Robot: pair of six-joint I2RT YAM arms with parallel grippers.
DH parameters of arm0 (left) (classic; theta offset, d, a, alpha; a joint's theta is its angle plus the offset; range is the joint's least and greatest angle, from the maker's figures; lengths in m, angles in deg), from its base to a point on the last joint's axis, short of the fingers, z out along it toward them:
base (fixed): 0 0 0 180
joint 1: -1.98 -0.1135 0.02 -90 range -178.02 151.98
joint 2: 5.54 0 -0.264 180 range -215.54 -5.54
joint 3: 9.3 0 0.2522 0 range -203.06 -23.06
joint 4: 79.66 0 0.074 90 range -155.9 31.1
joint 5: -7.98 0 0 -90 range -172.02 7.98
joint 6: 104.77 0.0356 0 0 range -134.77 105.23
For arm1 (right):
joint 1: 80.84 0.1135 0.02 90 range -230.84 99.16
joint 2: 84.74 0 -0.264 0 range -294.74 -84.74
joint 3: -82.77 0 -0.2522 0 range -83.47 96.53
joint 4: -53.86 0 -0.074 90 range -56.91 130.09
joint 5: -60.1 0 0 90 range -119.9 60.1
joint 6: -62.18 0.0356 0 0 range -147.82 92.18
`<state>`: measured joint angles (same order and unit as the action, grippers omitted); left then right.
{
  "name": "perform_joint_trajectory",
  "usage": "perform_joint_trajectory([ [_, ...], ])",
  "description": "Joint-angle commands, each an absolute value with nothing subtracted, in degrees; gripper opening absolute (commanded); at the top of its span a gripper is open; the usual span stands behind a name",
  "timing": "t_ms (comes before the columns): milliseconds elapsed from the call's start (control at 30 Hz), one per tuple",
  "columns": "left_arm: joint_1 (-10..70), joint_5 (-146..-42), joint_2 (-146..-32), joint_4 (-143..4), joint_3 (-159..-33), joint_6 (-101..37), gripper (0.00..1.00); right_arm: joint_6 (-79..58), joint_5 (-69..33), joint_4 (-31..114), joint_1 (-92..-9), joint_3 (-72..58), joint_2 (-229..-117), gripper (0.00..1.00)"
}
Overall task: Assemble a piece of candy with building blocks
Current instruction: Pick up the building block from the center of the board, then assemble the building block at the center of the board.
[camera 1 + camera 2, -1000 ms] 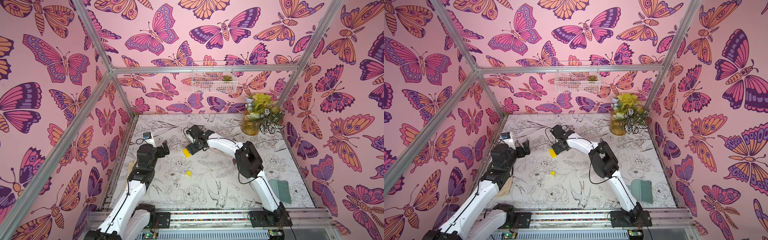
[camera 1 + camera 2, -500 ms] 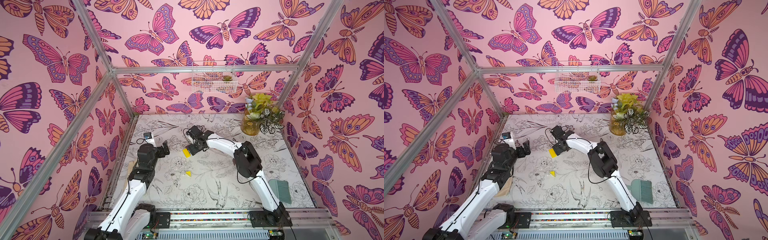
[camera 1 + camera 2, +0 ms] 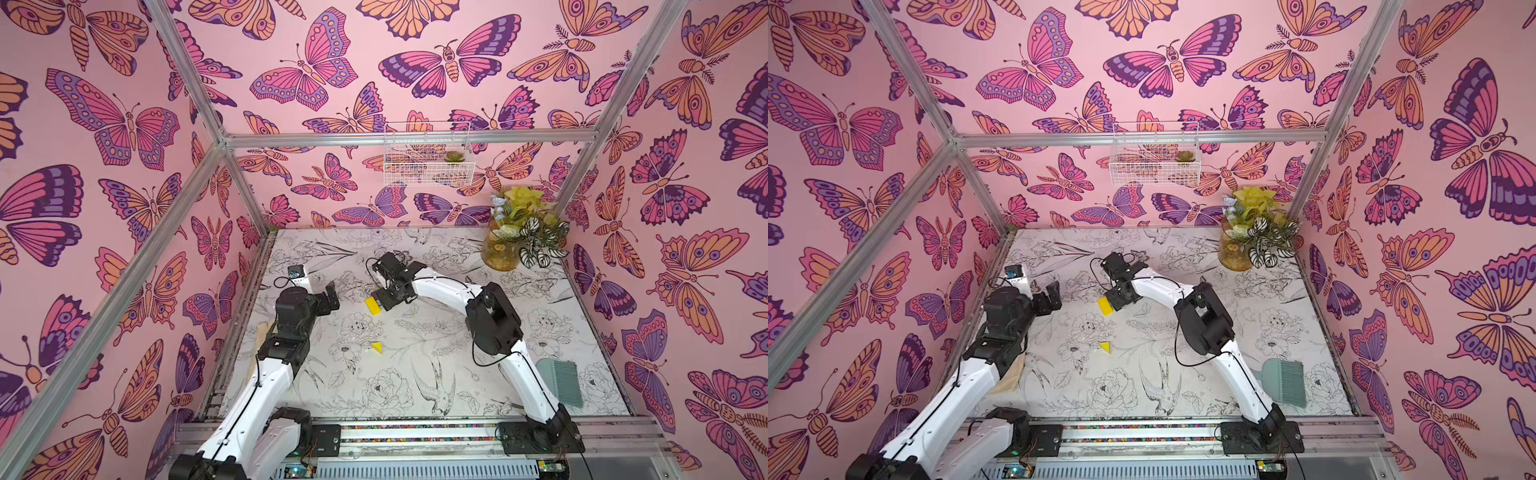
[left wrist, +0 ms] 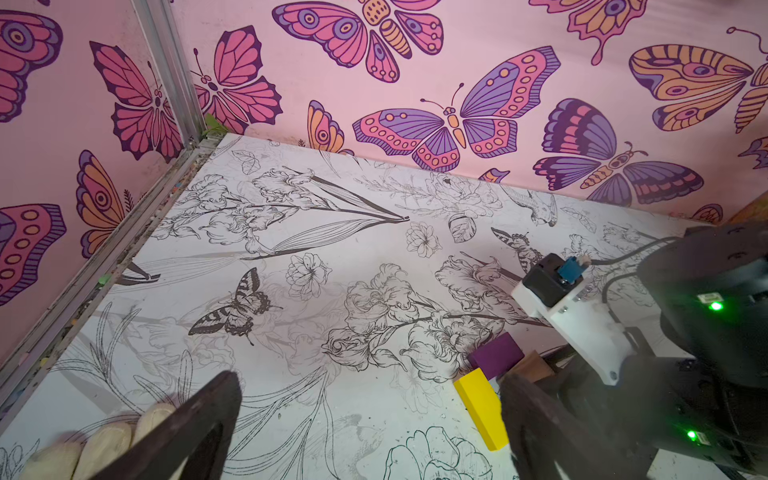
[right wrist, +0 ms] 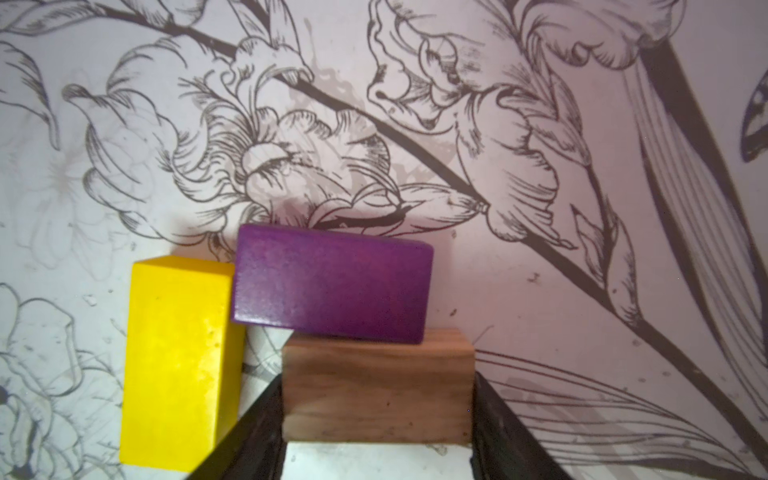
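A yellow rectangular block (image 5: 178, 361), a purple block (image 5: 332, 286) and a plain-wood block (image 5: 378, 386) lie close together on the flowered table, left of middle. My right gripper (image 5: 376, 380) reaches down over them, its two fingers pressed against both sides of the plain-wood block. In both top views only the yellow block (image 3: 373, 306) shows beside the right gripper (image 3: 384, 297). A yellow triangle (image 3: 377, 347) lies alone nearer the front. My left gripper (image 3: 328, 297) hovers open and empty to the left; the left wrist view shows the yellow block (image 4: 482, 411) and purple block (image 4: 496, 355) beside it.
A teal brush lies at the front right. A glass vase of plants (image 3: 519, 232) stands in the back right corner, with a wire basket (image 3: 428, 160) on the back wall. Something pale beige (image 3: 262, 332) lies under the left arm by the left wall.
The right arm's elbow has shifted slightly left while its gripper stays over the blocks. The left arm has not visibly moved.
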<state>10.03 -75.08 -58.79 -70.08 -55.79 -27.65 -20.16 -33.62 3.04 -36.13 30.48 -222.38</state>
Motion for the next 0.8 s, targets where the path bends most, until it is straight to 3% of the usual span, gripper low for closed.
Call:
perform_joint_trajectory([
  [0, 10.05, -74.98, -58.71, -68.98, -54.96, -27.03, 1.00, -19.20, -35.44, 2.73, -36.10, 31.28, -222.78, 0.60],
  [300, 10.07, -75.15, -59.28, -69.03, -55.20, -27.41, 1.00, -13.20, -43.53, 11.08, -36.18, 15.98, -207.34, 0.50],
  [533, 10.00, -75.53, -60.82, -69.76, -55.66, -27.58, 1.00, 2.81, -46.20, 12.46, -36.46, -0.92, -194.07, 0.49],
  [767, 9.98, -76.21, -62.77, -70.33, -56.10, -27.60, 1.00, 11.14, -45.26, 13.71, -37.73, -9.21, -191.76, 0.50],
])
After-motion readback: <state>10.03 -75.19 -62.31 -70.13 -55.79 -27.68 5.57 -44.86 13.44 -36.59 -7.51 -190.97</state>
